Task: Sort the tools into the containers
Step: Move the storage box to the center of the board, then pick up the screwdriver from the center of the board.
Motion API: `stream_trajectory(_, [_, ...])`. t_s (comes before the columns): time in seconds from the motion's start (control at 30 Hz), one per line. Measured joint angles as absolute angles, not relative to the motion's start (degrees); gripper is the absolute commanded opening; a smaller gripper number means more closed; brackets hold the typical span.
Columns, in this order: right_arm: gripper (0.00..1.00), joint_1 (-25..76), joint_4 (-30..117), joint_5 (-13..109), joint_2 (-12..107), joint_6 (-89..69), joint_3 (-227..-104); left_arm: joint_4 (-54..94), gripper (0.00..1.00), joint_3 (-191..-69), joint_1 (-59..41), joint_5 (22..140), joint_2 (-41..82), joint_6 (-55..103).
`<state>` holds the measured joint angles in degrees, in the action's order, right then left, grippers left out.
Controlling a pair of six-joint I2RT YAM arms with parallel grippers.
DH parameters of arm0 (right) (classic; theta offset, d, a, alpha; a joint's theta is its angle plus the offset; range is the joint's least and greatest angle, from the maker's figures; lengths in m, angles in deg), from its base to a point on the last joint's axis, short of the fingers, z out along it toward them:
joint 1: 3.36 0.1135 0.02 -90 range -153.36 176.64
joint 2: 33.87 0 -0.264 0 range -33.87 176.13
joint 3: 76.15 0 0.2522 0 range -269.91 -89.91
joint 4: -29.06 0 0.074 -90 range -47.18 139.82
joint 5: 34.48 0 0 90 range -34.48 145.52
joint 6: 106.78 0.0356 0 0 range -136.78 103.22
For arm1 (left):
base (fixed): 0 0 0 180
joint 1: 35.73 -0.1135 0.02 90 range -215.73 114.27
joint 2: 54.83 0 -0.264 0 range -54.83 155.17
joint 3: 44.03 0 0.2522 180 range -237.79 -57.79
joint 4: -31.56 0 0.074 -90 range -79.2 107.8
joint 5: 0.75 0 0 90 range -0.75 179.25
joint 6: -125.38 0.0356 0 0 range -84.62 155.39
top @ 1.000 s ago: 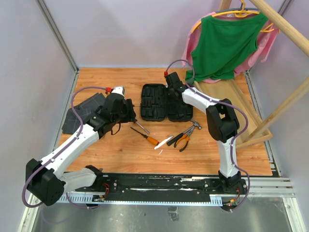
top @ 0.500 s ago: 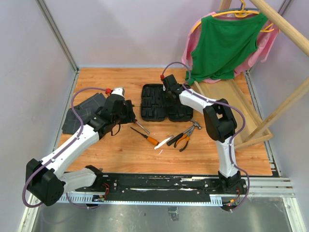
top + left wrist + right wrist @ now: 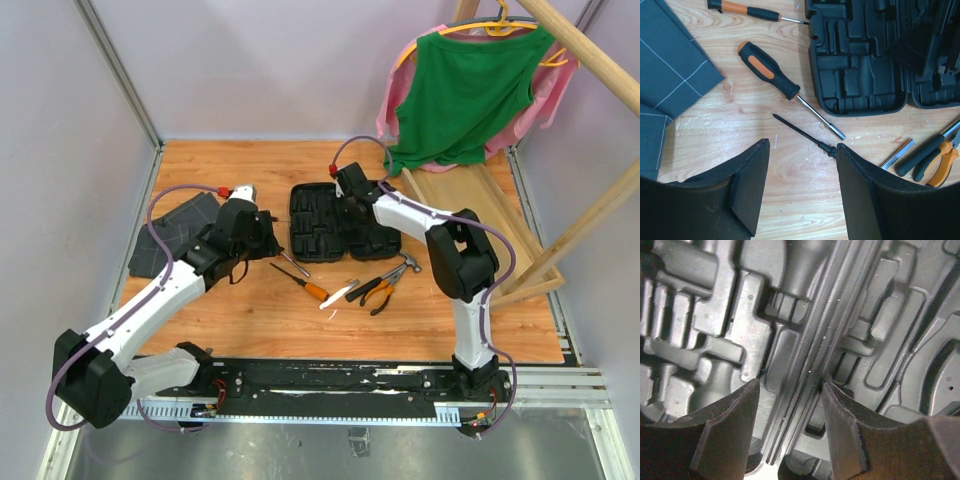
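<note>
The black tool case [image 3: 330, 225] lies open on the table, its moulded slots empty. My right gripper [image 3: 347, 203] hangs open just above its hinge; in the right wrist view the gripper [image 3: 789, 386] straddles the hinge ridge of the case [image 3: 805, 340]. My left gripper [image 3: 263, 236] is open and empty left of the case. In the left wrist view the gripper [image 3: 802, 147] hovers over bare wood, near a thin black screwdriver [image 3: 799, 130], a thick orange-black screwdriver [image 3: 769, 75] and another thin screwdriver [image 3: 747, 9]. Pliers [image 3: 376, 290] and the hammer [image 3: 405, 263] lie right of the orange-handled screwdriver [image 3: 312, 289].
A dark grey folded cloth [image 3: 170, 232] lies at the left, also in the left wrist view [image 3: 667, 75]. A long wooden tray [image 3: 490, 215] leans at the right under green and pink garments [image 3: 462, 90]. A small steel bit [image 3: 896, 153] lies by the pliers [image 3: 930, 160].
My right gripper has moved slightly nearer, above the case's hinge. My left gripper has shifted slightly and stays open.
</note>
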<state>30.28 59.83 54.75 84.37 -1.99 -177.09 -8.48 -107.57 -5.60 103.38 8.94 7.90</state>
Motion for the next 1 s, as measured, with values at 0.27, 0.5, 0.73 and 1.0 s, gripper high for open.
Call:
stream_trajectory(0.27, [0.72,30.37,61.25,52.95,79.58,-2.85,-177.05,-8.70,0.62,-107.57,-5.60,104.52,7.54,7.97])
stream_trajectory(0.5, [0.83,30.33,60.71,53.81,67.62,-3.57,-174.88,-9.20,0.65,-107.72,-5.60,104.87,5.42,9.36])
stream_trajectory(0.73, [0.95,29.61,60.95,58.55,54.40,-3.04,-163.71,-9.55,0.83,-109.47,-5.60,104.32,4.89,11.24])
stream_trajectory(1.0, [0.98,27.88,63.70,65.39,42.25,1.66,-150.80,-9.84,0.89,-110.48,-5.60,103.62,4.89,12.97])
